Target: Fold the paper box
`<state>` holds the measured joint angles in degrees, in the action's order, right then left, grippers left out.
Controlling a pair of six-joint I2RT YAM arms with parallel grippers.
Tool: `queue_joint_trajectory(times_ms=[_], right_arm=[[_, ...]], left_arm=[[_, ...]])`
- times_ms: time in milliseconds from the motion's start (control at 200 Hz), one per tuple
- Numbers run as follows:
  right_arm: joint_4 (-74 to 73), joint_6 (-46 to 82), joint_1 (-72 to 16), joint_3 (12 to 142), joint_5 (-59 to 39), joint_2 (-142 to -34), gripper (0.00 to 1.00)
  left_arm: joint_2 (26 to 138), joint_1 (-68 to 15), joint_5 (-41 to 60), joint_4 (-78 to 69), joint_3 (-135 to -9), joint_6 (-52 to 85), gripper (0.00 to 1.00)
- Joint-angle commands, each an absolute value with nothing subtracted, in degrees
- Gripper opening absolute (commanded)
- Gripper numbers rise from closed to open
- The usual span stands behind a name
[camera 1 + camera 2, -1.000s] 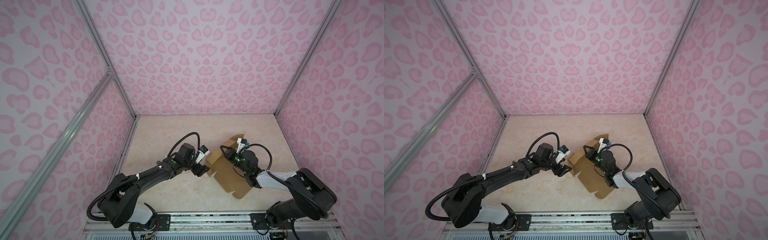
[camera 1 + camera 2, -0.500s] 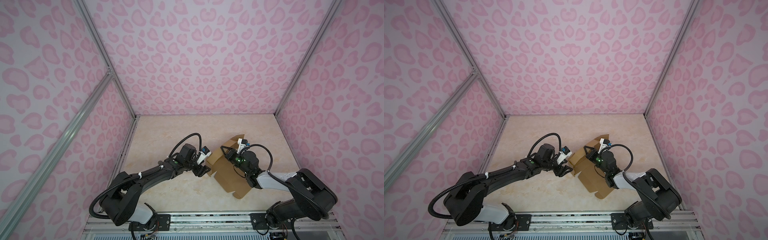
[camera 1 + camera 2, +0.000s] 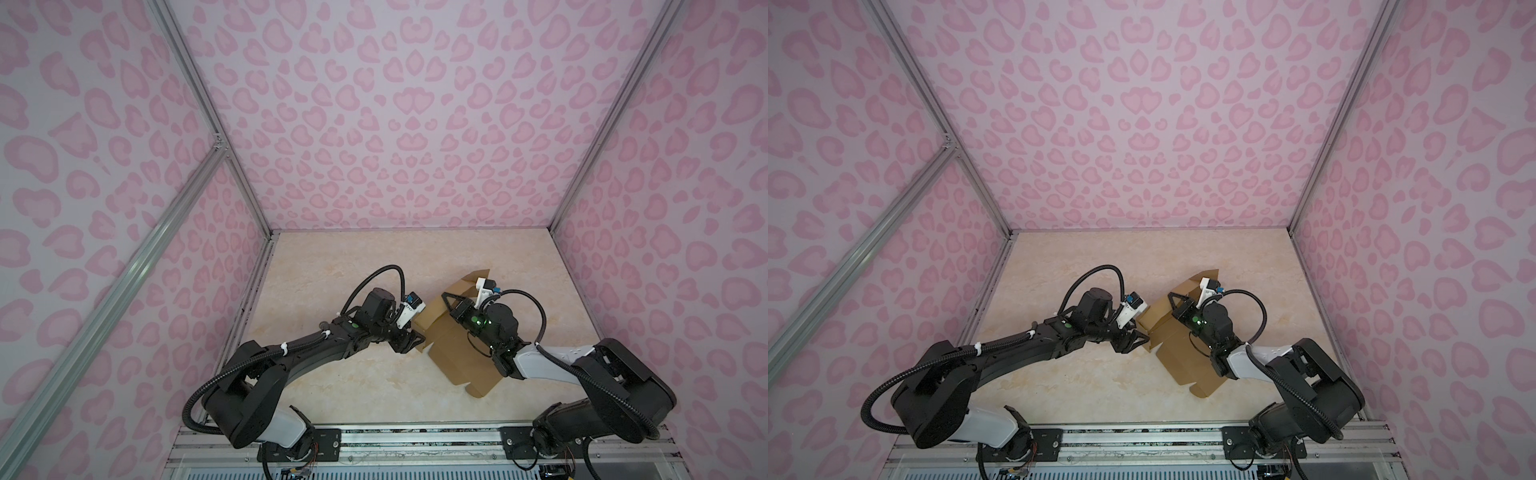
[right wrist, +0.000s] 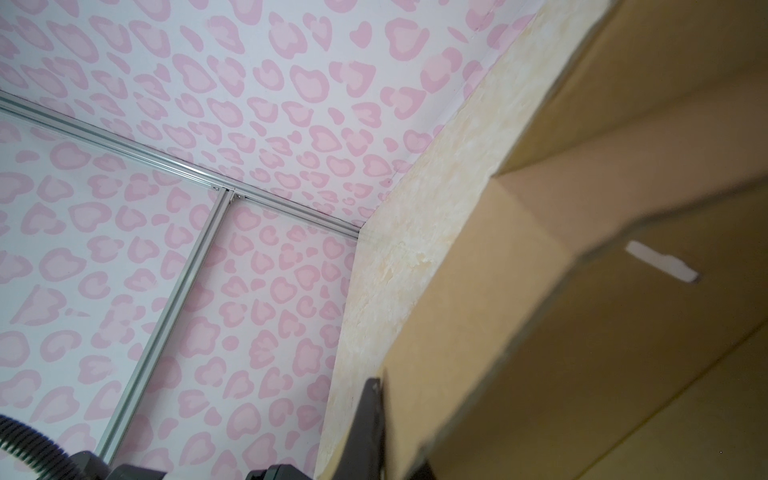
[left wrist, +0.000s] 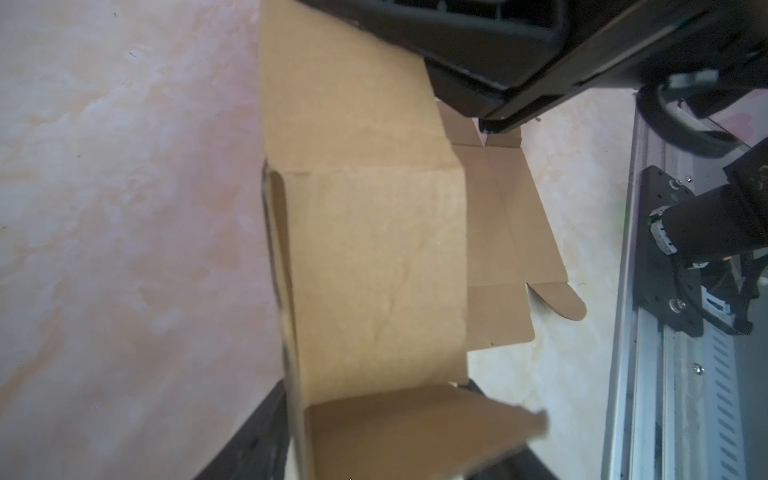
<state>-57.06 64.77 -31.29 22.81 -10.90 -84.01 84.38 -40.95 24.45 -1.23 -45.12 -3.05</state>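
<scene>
On the marbled beige table, we are logging the paper box: matte brown kraft, creased, flaps half-raised. The right gripper is staying clamped on a flap; the left gripper is narrowing beside its edge, jaws still apart.

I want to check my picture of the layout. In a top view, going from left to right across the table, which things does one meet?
Left gripper → paper box → right arm's base. The right gripper overlaps the box, so I leave it out.

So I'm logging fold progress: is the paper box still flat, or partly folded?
Partly folded: the paper box has panels raised near the right hand, while its near end lies flat on the table.
</scene>
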Motion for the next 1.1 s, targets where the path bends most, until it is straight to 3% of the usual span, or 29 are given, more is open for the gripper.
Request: queue_joint_trajectory(times_ms=[0, 550, 1095], right_arm=[[-52.12, 63.63, -31.38, 22.21, -10.45, -84.25, 0.06], [-50.75, 62.94, -31.98, 21.09, -7.96, -82.0, 0.06], [-56.55, 62.49, -35.84, 17.92, -2.08, -80.73, 0.06]], left_arm=[[84.37, -41.31, 25.61, -4.37, -45.0, -1.76, 0.62], [83.32, -42.72, 25.75, -9.22, -42.3, 3.51, 0.54], [79.34, -47.09, 21.2, -8.72, -41.55, 8.35, 0.54]])
